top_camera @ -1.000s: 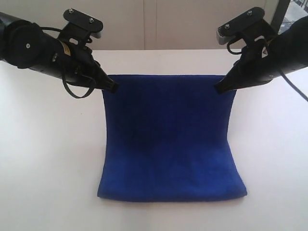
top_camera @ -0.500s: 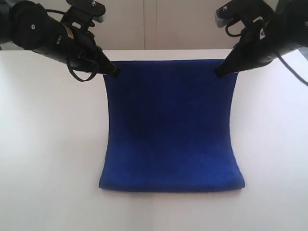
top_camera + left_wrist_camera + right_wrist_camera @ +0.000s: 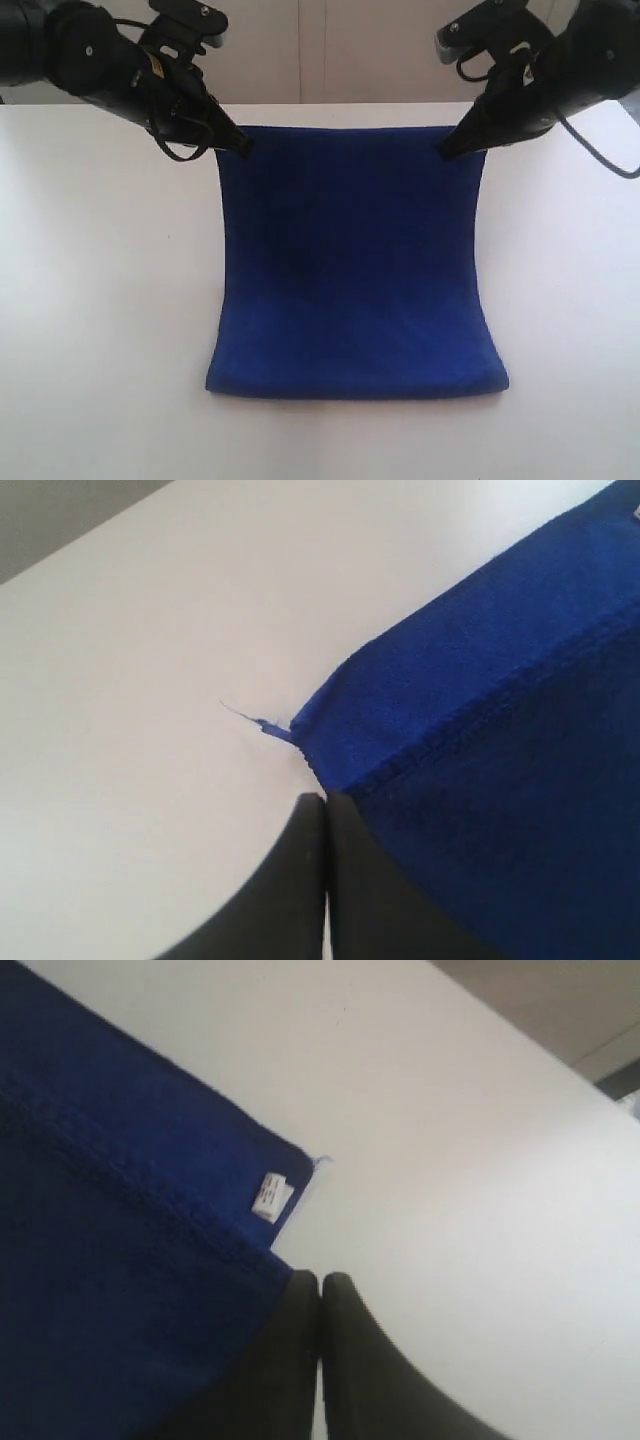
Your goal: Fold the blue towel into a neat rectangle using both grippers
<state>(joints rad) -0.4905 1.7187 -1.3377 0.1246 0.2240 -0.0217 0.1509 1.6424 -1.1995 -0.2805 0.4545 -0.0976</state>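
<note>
The blue towel (image 3: 350, 260) rises from the white table (image 3: 100, 300), its near fold resting on the surface and its far edge lifted and stretched taut. My left gripper (image 3: 240, 146) is shut on the far left corner, and my right gripper (image 3: 446, 151) is shut on the far right corner. In the left wrist view the jaws (image 3: 325, 802) press together at the hemmed corner of the towel (image 3: 480, 730), where a loose thread sticks out. In the right wrist view the jaws (image 3: 320, 1282) pinch the towel (image 3: 120, 1260) corner beside a small white label (image 3: 271, 1196).
The white table extends on both sides of the towel. A pale wall (image 3: 330, 50) stands behind the table's far edge. Loose black cables (image 3: 600, 160) hang from both arms.
Both grippers lifted the towel's far edge up and away from the camera, so the sheet stands taller. The near fold slid slightly back.
</note>
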